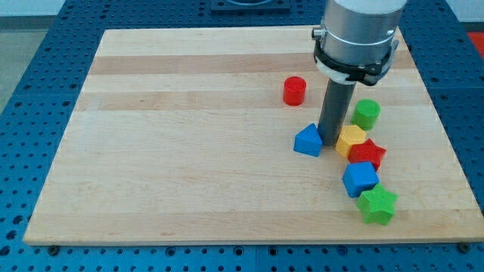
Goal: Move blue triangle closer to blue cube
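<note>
The blue triangle (308,140) lies on the wooden board right of centre. The blue cube (360,179) sits lower and to the view's right of it, about a block's width away. My tip (330,141) stands on the board at the triangle's right edge, touching or nearly touching it, between the triangle and the yellow block (351,140). The rod rises from there to the arm's grey body at the view's top.
A red cylinder (294,91) stands above the triangle. A green cylinder (367,113) is at the right. A red star (367,155) lies between the yellow block and the blue cube. A green star (377,205) lies just below the cube. The board's right edge (446,151) is near.
</note>
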`<state>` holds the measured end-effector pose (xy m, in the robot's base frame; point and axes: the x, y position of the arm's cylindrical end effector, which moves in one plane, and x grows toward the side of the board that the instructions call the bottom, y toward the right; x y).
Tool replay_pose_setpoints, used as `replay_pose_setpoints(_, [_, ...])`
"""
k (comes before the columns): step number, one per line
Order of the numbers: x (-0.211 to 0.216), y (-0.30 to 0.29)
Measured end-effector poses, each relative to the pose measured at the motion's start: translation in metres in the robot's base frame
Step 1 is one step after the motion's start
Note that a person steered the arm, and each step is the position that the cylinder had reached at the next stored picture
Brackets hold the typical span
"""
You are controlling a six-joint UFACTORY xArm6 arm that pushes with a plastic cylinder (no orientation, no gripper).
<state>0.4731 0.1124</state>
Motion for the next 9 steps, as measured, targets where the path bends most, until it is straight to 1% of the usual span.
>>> replay_pose_setpoints(1, [-0.010,-0.003])
replay_pose_setpoints(2, [-0.029,-0.020])
replay_pose_setpoints(3, [-0.030,-0.034])
replay_pose_setpoints(4, [-0.030,-0.057])
replay_pose_setpoints(5, [-0.020,-0.069])
replay_pose_setpoints(6, [0.002,-0.068])
replay_pose_setpoints(9, [-0.001,-0.064])
